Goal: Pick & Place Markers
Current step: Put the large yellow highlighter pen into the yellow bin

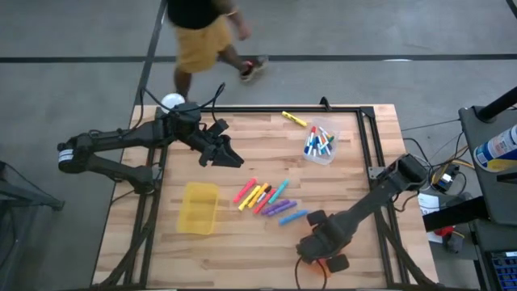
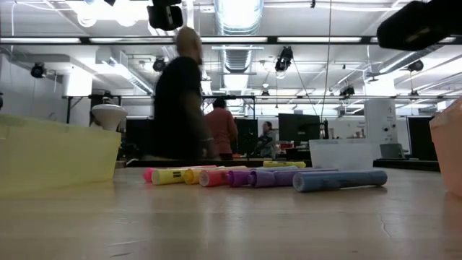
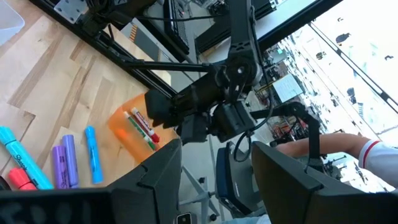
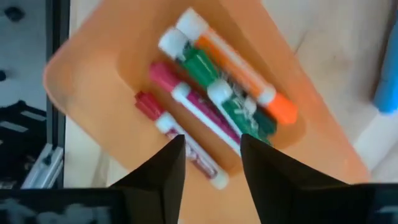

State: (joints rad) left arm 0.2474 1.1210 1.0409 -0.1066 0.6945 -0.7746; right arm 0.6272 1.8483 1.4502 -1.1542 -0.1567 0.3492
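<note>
right gripper (image 4: 209, 155): over the orange bin (image 4: 93, 68) at the near right edge of the tabletop (image 1: 355, 162). Fingers parted with a clear gap, nothing between them. Looks like a drop position: directly above the bin so a marker falls inside.
orange bin: translucent plastic, shallow, rounded corners. Holds several markers (image 4: 205, 93) lying flat and roughly parallel: orange, green, pink, red, white caps or ends.
left gripper (image 3: 214, 168): hangs above the far left part of the tabletop, pointed across at the right arm. Fingers apart, empty; seems to be waiting.
loose markers (image 1: 266, 198): cluster mid-tabletop, red, yellow, pink, teal, purple, one blue (image 1: 294, 217) nearest the right arm. Short smooth cylinders, lying side by side. One yellow one (image 1: 294, 119) lies alone at the far edge.
clear bin (image 1: 321, 144): far right, holds blue and red ones piled loosely.
yellow bin (image 1: 199, 207): near left of the cluster, translucent, empty.
tabletop: pale wood strips, matte, dark metal frame.
person (image 1: 202, 36): walking past the far side, off the tabletop.
judgement: sorting partly done, cluster left to clear.
</note>
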